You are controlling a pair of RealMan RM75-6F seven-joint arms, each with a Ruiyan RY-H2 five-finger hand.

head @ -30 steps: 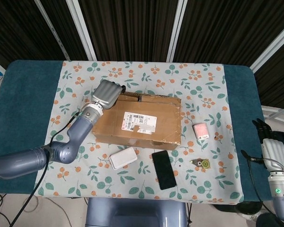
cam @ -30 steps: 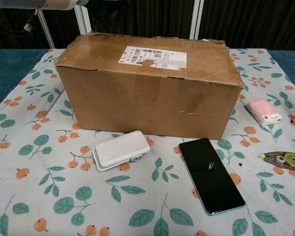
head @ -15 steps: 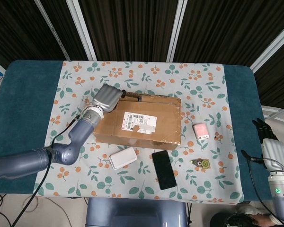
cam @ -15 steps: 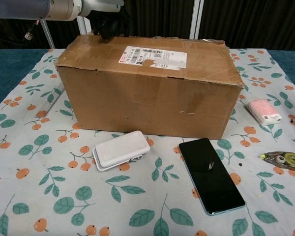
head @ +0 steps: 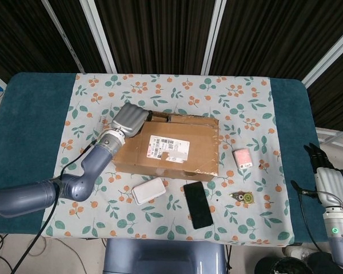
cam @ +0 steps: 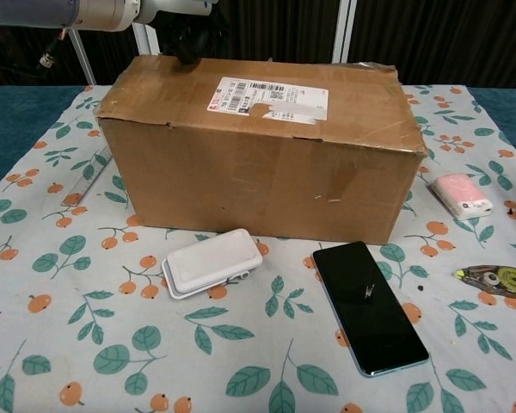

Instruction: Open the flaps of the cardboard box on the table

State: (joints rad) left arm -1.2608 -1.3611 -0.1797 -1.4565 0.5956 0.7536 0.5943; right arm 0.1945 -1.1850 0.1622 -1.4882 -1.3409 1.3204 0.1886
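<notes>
The brown cardboard box (head: 171, 145) with a white shipping label lies in the middle of the floral tablecloth; in the chest view the box (cam: 258, 163) fills the centre. My left hand (head: 128, 120) is at its far left corner. Its dark fingers (cam: 189, 41) curl over the far edge of the top flap, which sits slightly raised at the back, with a dark gap along that edge. My right hand (head: 326, 174) hangs off the table's right side with straight fingers, holding nothing.
In front of the box lie a white case (cam: 211, 262) and a black phone (cam: 370, 305). A pink pack (cam: 463, 194) and a correction-tape roller (cam: 492, 279) lie to the right. A ruler (cam: 90, 172) lies left of the box.
My left hand moved down onto the box's far left corner, and its fingers came into the chest view. The top flap's far edge has lifted slightly. The right hand stayed put.
</notes>
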